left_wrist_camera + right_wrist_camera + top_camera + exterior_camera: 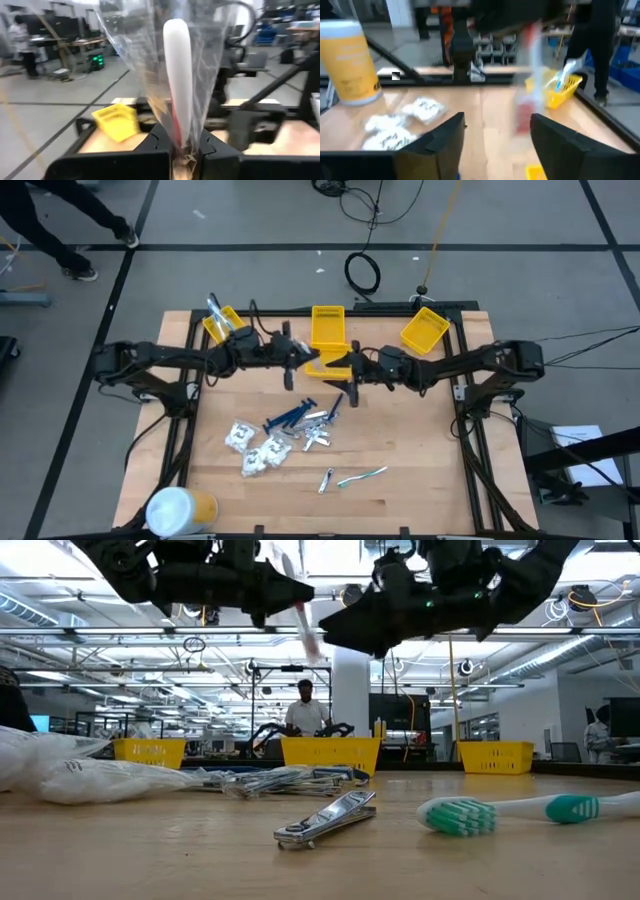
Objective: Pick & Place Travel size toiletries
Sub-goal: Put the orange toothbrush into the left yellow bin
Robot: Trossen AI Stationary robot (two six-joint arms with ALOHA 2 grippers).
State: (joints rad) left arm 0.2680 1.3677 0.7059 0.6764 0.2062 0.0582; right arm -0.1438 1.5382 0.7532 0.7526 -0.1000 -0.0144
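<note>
In the low view, a silvery nail clipper (pixel 326 819) lies nearest on the wooden table (pixel 150 860), with a green-and-white toothbrush (pixel 530 811) just to its right. Crinkly white packets (pixel 75 777) sit at the left, and a tangle of razors and silvery pieces (pixel 285 780) lies farther back. Three yellow bins (pixel 330 753) stand along the far edge. Both arms hang overhead; a wrapped toothbrush (pixel 303 628) dangles between them. A person (pixel 306 710) stands in the room behind.

From above, the left gripper (pixel 292 358) and the right gripper (pixel 352 370) meet near the middle bin (pixel 328 326) at the back of the table. Below them lie the dark blue razors (pixel 292 416), the white packets (pixel 256 448), and — nearer the front — the clipper (pixel 326 480) and the pastel toothbrush (pixel 362 476). A white-and-yellow cylinder (pixel 180 510) stands at the front left corner. The left bin (pixel 222 324) holds items already; the right bin (pixel 425 329) sits tilted.

In the left wrist view, the left gripper (pixel 186 150) is clamped on the base of a clear-wrapped toothbrush (pixel 178 80) — white handle upright, the plastic sleeve flaring above the fingers. A yellow bin (pixel 117 121) lies beyond.

In the right wrist view, the right gripper (pixel 497 135) has its fingers (pixel 445 137) apart, with nothing between them. The wrapped toothbrush (pixel 532 75) shows blurred just ahead, the cylinder (pixel 351 62) and packets (pixel 402 122) farther off.
</note>
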